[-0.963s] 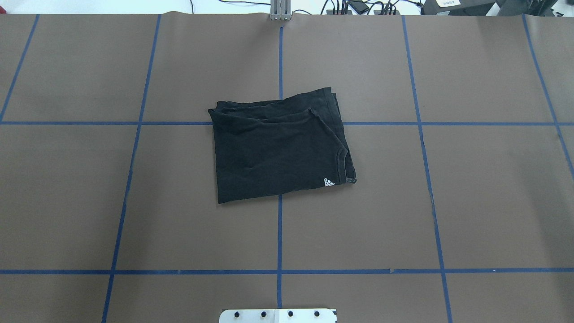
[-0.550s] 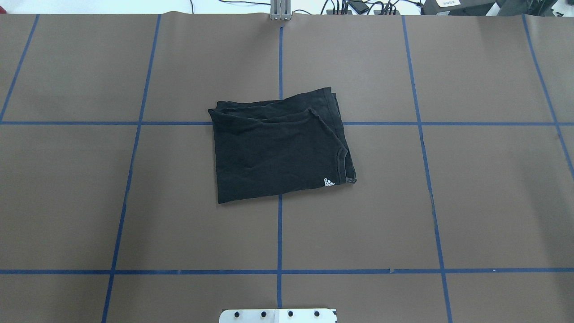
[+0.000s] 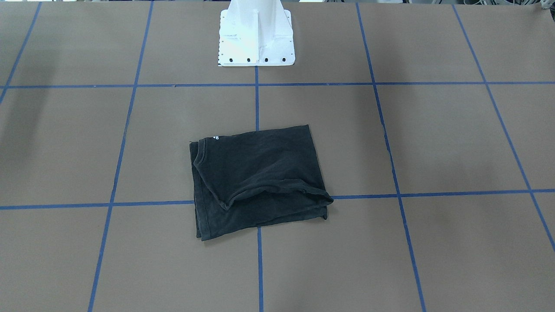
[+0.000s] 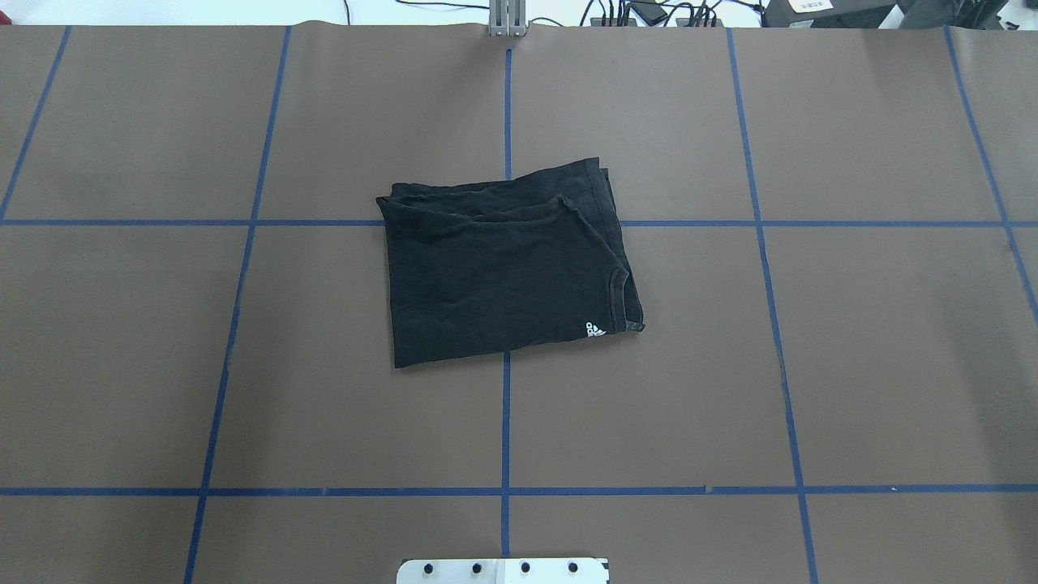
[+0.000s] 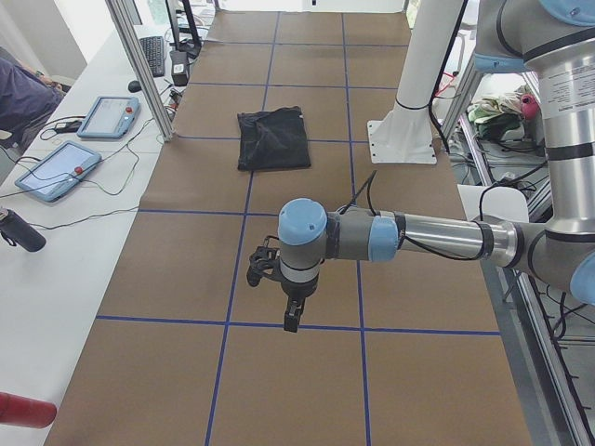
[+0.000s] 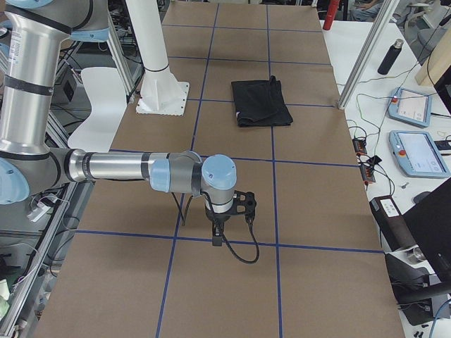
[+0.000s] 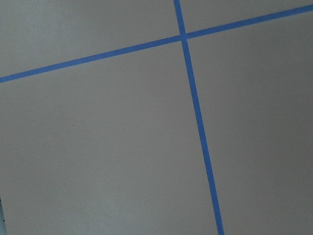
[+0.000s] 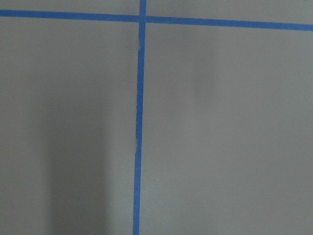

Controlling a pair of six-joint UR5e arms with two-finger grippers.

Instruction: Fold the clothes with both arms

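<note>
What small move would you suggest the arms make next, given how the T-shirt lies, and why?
I would likely just hold position: the T-shirt lies in a compact, slightly skewed rectangle mid-way along the table, while the left end effector and the right end effector hang far from it, holding nothing I can see.

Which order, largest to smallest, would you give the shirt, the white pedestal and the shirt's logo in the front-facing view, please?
1. Shirt
2. Pedestal, though it is farther away and cropped by the top edge
3. Logo, a tiny white mark
</note>
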